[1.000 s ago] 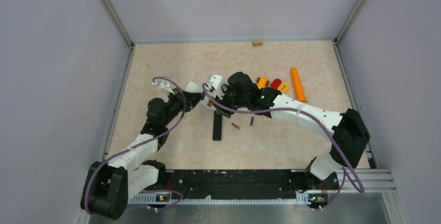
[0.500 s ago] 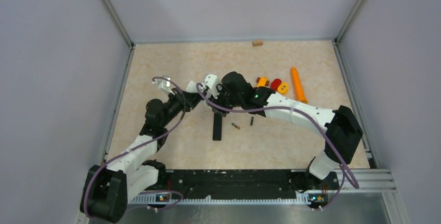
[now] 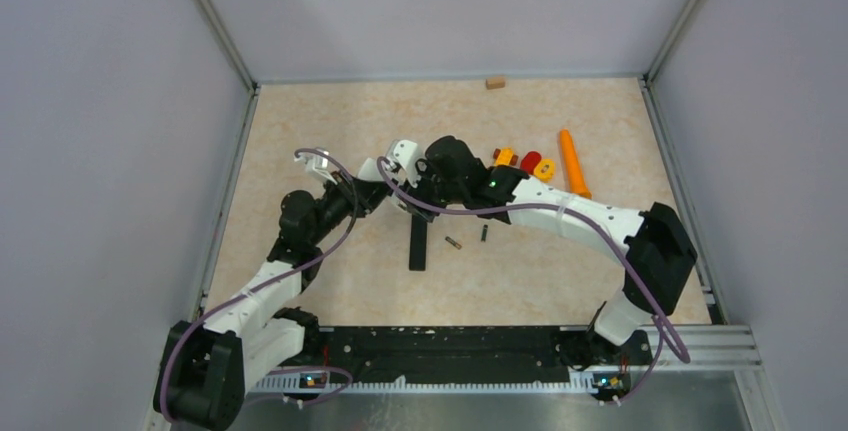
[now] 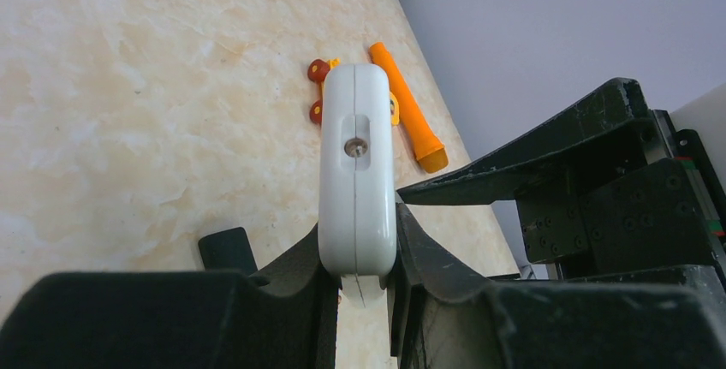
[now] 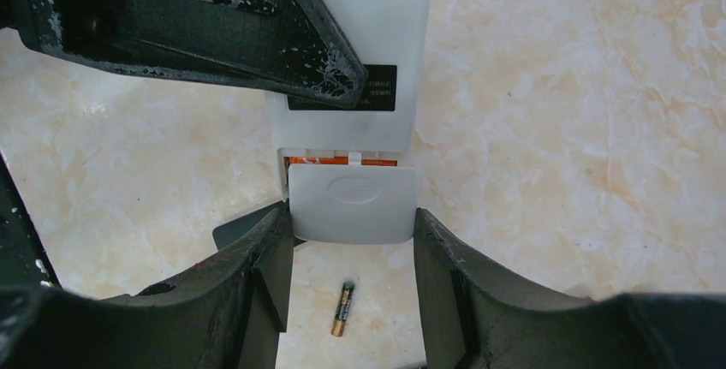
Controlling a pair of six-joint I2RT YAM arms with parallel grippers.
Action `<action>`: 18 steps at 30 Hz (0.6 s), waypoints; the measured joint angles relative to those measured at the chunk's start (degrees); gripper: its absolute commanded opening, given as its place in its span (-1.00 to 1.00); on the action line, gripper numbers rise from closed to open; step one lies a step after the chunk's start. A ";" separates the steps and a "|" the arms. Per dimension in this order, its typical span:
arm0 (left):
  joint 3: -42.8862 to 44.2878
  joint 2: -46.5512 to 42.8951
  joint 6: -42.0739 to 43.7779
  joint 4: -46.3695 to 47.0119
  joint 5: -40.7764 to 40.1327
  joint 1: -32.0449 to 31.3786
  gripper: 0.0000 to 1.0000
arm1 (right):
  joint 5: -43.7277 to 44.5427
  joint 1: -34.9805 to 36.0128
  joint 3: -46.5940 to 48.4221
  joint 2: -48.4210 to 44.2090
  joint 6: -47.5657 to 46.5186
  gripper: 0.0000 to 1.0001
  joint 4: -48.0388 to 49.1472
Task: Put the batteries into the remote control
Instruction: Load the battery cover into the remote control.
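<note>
A white remote control [image 4: 356,172] hangs above the table, with my left gripper [image 4: 358,234] shut on its front and back faces. In the right wrist view the remote's back [image 5: 360,35] faces the camera. Its grey battery cover [image 5: 353,202] sits slightly slid, and an orange strip shows in the gap above it. My right gripper [image 5: 351,217] is shut on that cover, one finger against each side. One gold and dark battery [image 5: 342,307] lies on the table below. From above, two batteries [image 3: 453,243] [image 3: 484,233] lie to the right of a slim black bar [image 3: 418,244].
An orange flashlight [image 3: 573,163] and small red and yellow toys [image 3: 525,161] lie behind the right arm. A small wooden block [image 3: 495,82] sits at the back wall. Both arms meet at mid-table, over the far end of the black bar.
The right gripper has shifted slightly left and away from the bases over the last second. The batteries and the black bar have not moved.
</note>
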 measured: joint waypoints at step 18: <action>0.00 0.00 0.44 -1.18 0.66 0.02 -1.00 | -1.46 0.00 0.66 1.53 -0.04 -0.10 -0.11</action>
